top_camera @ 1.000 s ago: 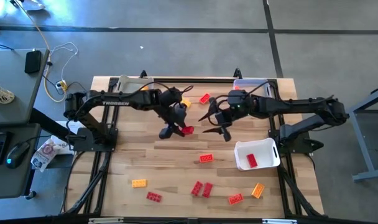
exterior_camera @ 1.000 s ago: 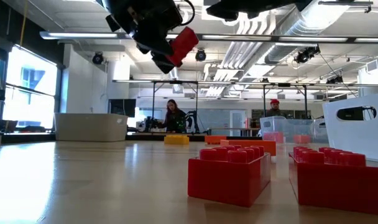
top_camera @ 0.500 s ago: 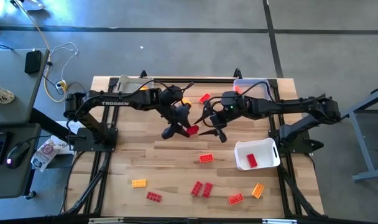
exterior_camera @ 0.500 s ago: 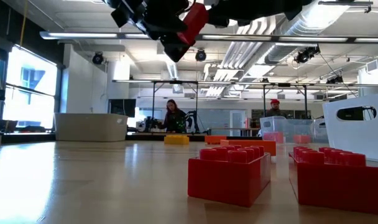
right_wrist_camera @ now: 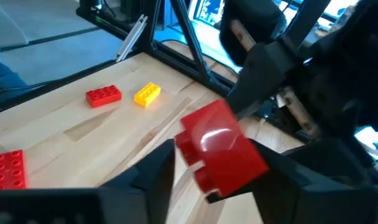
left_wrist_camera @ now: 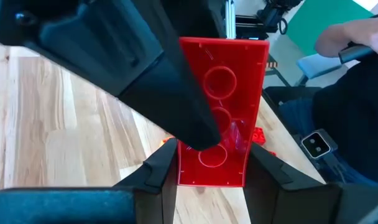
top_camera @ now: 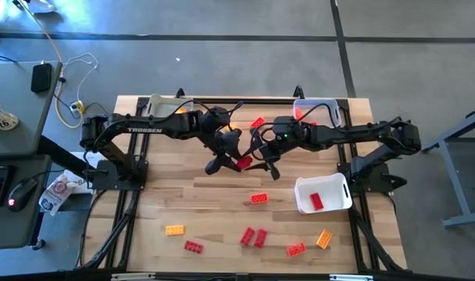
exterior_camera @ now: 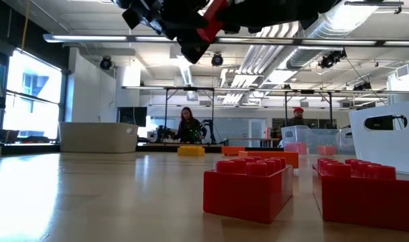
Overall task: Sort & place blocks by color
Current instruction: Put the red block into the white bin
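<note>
Red block [top_camera: 241, 162] is up in the air mid-table in the high view, clamped by the left gripper [top_camera: 236, 158] with the right gripper [top_camera: 260, 160] right beside it, so you're doing a handoff. Low view shows the block [exterior_camera: 210, 20] well clear of the table. Left wrist view: left fingers [left_wrist_camera: 158, 168] grip it [left_wrist_camera: 220, 112] by the sides. Right wrist view: your right fingers [right_wrist_camera: 153, 169] are spread around it [right_wrist_camera: 221, 149], not yet closed. Clamp right first, then let go left.

High: straight down over whole tabletop [top_camera: 222, 195]. Low: level at tabletop height, facing room. Wrists: close, facing forward. Shared by all: lifted red block [top_camera: 242, 163].
</note>
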### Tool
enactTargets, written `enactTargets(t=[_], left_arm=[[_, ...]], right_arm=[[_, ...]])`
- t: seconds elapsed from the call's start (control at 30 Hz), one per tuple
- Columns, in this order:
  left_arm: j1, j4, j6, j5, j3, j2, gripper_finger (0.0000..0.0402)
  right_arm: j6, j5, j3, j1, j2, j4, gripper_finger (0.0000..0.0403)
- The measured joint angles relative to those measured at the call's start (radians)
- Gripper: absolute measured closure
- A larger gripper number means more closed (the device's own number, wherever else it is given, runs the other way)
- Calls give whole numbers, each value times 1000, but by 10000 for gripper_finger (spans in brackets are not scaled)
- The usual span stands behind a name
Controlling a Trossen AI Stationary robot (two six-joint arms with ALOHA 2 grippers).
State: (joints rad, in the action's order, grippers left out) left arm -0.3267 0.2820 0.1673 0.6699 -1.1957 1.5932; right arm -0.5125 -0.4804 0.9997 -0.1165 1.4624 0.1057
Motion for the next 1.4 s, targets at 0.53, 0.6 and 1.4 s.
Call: enactTargets(t=[0.53,0.6,1.4], left_arm=[[1,-23,-46,-127,0,1,219],[0,-13,-72,-205,0,1,218],[-1,300,-7,-584,1,1,216]], right_arm=[[110,157,0,0,-1,-42,324],[130,202,0,0,-1,-73,323],[662,533,0,44,-164,-821,323]])
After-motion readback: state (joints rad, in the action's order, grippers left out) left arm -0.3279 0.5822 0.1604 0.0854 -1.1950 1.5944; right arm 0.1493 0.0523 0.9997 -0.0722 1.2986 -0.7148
